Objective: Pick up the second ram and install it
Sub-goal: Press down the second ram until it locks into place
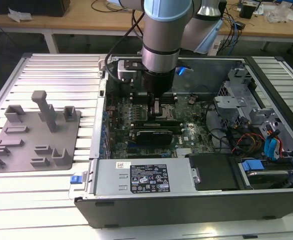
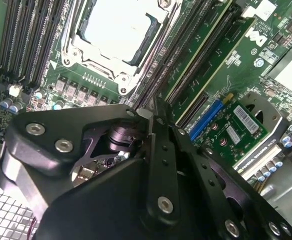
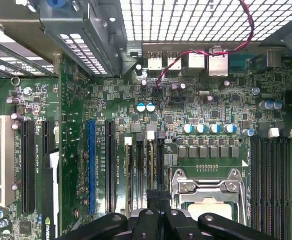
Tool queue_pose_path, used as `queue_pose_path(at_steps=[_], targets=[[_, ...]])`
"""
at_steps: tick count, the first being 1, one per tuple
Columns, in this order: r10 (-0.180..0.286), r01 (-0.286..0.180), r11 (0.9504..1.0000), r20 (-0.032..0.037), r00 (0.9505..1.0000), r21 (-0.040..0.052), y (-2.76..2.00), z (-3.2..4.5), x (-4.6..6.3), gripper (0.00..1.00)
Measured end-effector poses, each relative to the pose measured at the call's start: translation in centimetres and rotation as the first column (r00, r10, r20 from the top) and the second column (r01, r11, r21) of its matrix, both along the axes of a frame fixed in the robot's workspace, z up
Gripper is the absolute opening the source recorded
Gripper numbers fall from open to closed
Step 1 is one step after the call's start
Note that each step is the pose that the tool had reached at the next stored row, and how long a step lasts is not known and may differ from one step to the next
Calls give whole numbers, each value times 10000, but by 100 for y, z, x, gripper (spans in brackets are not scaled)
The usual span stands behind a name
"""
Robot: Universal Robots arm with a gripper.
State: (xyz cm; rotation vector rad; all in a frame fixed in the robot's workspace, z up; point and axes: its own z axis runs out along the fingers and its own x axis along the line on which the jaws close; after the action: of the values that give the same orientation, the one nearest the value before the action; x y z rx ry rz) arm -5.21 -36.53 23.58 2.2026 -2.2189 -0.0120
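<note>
Leftmost in the exterior view, a grey fixture (image 1: pixel 36 135) lies on the slatted table (image 1: pixel 61 65); its pegs and pockets hold nothing that can be made out. Beside it, toward the exterior view's right, stands the open computer case (image 1: pixel 186 205). A white printed label (image 1: pixel 149 178) sits on the silver power supply along the case's near edge.

Over the middle of the motherboard the arm comes straight down, and its body hides much of the board behind it. The gripper (image 1: pixel 159 106) is just above the memory slots, beside the black-topped card (image 1: pixel 159 136).

In both wrist views the gripper (image 2: pixel 149 119) (image 3: pixel 158 199) has its fingers pressed together. I cannot make out anything pinched between them, and their tips cover the slot directly beneath.

The second ram (image 2: pixel 198 55) appears as a narrow green stick standing on edge among the black slots next to the processor socket (image 2: pixel 118 30), running toward the fingertips. Its near end is hidden by the gripper, so I cannot tell how far down it sits.

Farther to the exterior view's right are blue cables (image 1: pixel 271 145) and a drive cage, partly cut off.
</note>
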Motion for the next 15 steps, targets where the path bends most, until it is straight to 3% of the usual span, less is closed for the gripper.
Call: queue_pose_path(at_steps=[13,15], targets=[[0,0,10000,7,10000,-1,-6,-70,-32,8],[0,0,10000,7,10000,0,-5,4,-32,8]])
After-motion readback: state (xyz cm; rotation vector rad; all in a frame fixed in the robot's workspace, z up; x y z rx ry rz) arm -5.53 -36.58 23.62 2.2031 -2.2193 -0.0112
